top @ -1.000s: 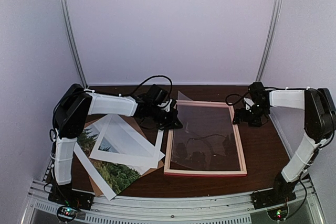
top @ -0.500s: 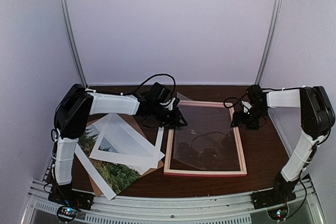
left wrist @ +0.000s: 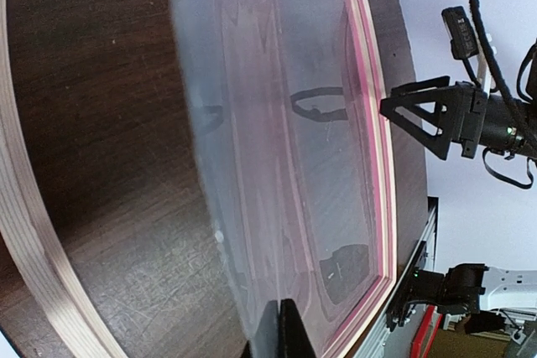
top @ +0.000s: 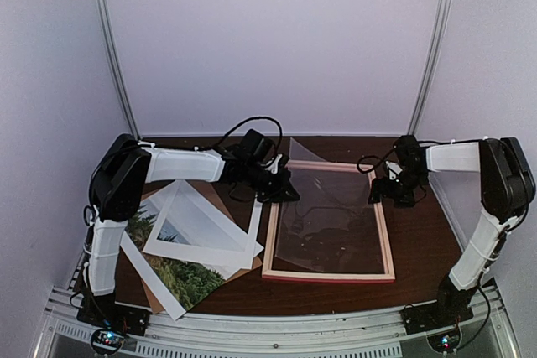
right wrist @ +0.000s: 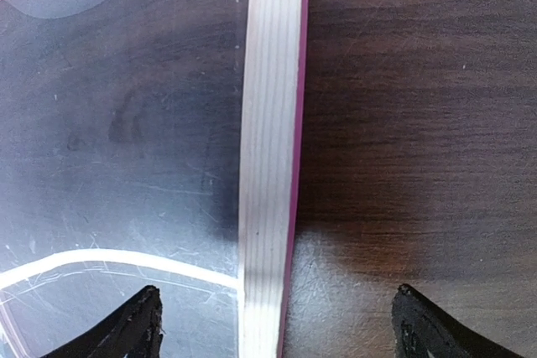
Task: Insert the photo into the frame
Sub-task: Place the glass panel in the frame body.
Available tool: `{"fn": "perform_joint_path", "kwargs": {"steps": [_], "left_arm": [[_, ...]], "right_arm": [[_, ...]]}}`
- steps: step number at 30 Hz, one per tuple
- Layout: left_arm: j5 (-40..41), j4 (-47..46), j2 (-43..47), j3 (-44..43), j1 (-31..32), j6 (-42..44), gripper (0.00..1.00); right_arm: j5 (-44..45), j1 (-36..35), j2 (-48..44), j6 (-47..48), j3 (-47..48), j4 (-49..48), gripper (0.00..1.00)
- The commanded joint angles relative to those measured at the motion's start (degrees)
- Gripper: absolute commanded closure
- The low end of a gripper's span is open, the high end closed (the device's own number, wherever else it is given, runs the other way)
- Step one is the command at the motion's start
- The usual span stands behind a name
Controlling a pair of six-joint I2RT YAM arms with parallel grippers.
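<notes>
The frame [top: 327,275] lies flat at centre right, pink-edged with pale wood sides. My left gripper [top: 281,190] is at its far left corner, shut on the edge of a clear plastic sheet [top: 323,207] and holding that edge tilted up above the frame. In the left wrist view the shut fingertips [left wrist: 281,329] pinch the sheet [left wrist: 277,123] over the frame's opening. My right gripper [top: 393,194] is open and straddles the frame's right rail [right wrist: 268,140], one finger [right wrist: 138,324] on each side. The photo [top: 180,278] lies at the left under a white mat.
The white mat [top: 201,224] with its cut-out window lies on the photo, over a brown backing board [top: 220,200]. Cables hang by both wrists. The booth's walls close in at the back and both sides.
My left gripper has moved slightly up and right, raising the clear sheet's far left edge higher above the frame. My right gripper has moved a little down, onto the frame's right rail.
</notes>
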State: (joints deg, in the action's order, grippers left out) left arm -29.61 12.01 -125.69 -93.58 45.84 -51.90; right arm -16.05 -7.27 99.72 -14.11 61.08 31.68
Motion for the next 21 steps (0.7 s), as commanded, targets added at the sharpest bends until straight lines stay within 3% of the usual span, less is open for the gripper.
{"fn": "perform_joint_path", "kwargs": {"steps": [1, 21], "left_arm": [[-3.06, -3.91, -0.72, -1.78, -0.05, -2.21, 1.0], [-7.12, -10.7, 3.44, -2.54, 0.11, -8.27, 1.0]], "right_arm": [[0.62, -0.2, -2.57, 0.02, 1.54, 0.66, 0.05], [0.79, 1.58, -5.73, -2.08, 2.54, 0.96, 0.05]]}}
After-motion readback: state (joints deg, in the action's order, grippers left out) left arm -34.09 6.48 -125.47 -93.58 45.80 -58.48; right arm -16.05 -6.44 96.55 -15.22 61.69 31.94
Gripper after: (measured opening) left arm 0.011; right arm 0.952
